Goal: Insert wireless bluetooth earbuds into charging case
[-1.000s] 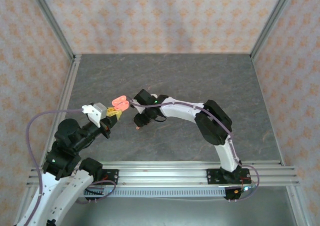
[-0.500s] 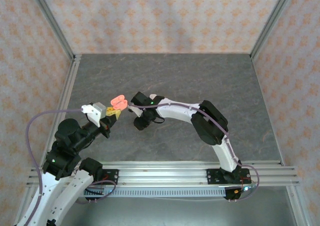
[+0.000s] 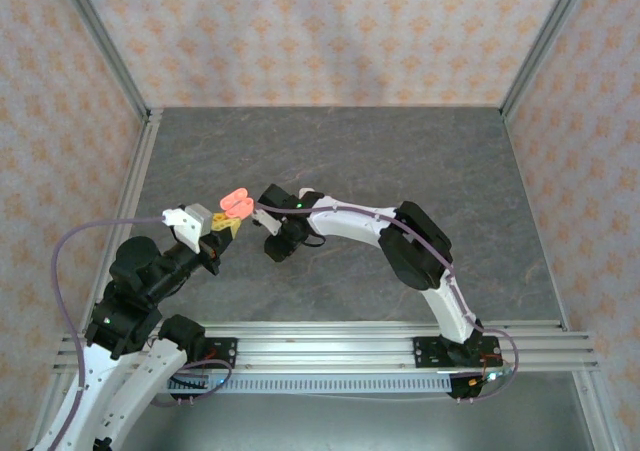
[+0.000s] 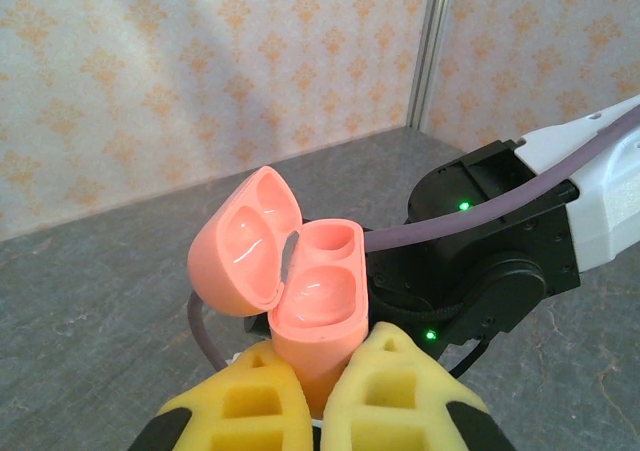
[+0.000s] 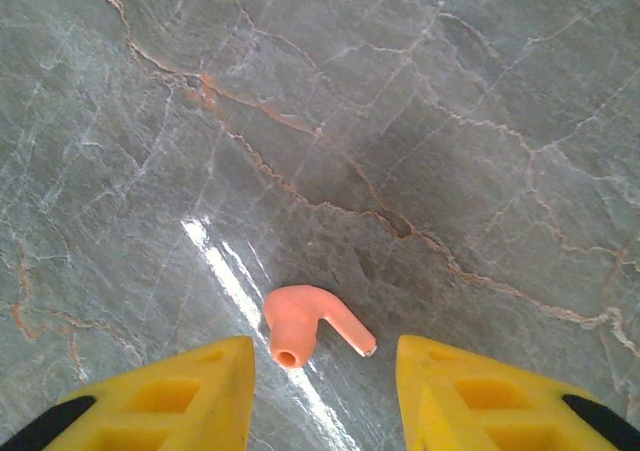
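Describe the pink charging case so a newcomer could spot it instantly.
On the grey marbled table, look left of centre at the left arm's yellow pincer. Clamped in it, off the surface, is the coral-pink charging case. It is pebble-shaped, hinged lid open over two empty wells, unlike the same-coloured stemmed earbud lying flat below the right pincer.

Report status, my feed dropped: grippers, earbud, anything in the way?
Left gripper shut on open coral-pink charging case, wells empty. Right gripper open over coral-pink earbud on the table. Nothing in the way.
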`<state>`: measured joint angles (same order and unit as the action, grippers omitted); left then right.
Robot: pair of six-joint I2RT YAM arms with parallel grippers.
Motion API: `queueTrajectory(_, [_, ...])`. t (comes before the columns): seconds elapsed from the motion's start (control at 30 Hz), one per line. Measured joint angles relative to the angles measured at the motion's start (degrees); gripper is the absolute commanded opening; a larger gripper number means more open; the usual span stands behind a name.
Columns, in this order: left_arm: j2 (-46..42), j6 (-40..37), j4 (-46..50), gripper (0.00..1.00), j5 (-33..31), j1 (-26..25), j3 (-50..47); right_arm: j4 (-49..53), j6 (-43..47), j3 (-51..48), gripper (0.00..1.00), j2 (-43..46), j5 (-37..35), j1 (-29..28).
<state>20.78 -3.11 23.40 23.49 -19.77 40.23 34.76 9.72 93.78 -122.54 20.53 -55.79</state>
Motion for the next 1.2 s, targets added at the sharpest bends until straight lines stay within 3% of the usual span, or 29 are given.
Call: queueTrajectory(1.2, [0.0,0.02,1.9,0.0,-0.39,-0.02,0.0,2.97,0.9,5.46,0.35,-4.55,1.95,-0.81])
